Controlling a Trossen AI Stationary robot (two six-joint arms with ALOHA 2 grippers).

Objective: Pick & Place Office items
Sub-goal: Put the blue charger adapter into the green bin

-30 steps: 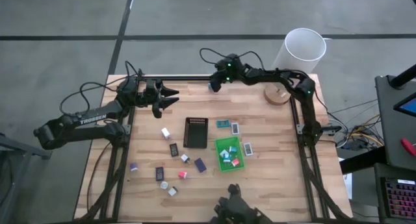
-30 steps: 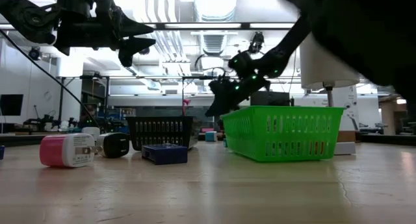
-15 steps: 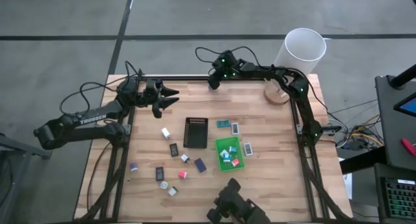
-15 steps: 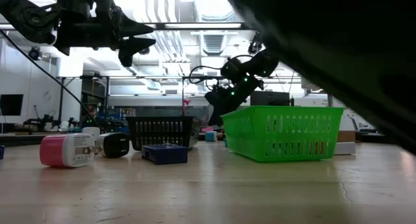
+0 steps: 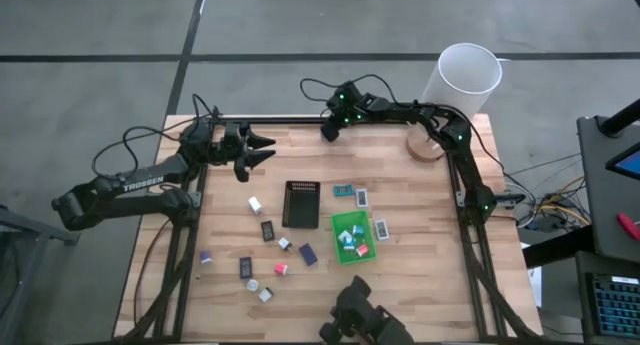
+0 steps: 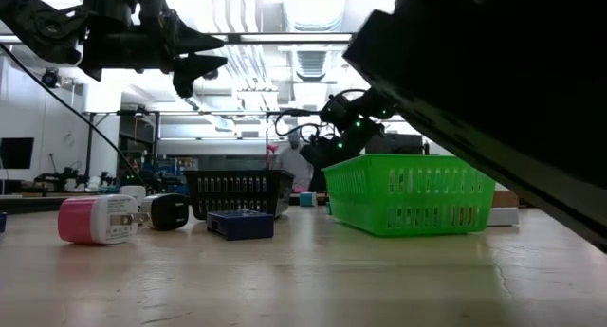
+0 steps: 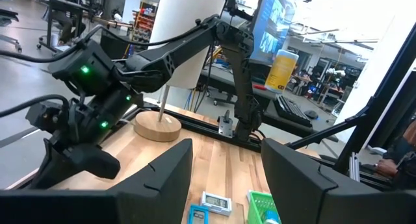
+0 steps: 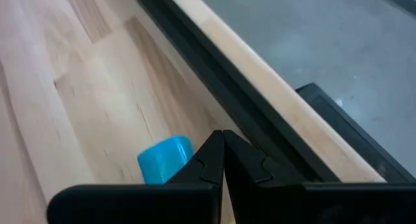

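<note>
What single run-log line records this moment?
left gripper: open, raised, empty | right gripper: shut, at blue block | green tray: part-filled

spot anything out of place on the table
One blue piece lies alone by the table's far edge rail, right under the shut right end effector, well apart from the other office items scattered around the green tray.

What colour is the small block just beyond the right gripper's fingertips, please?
The small block is light blue, clearest in the right wrist view.
</note>
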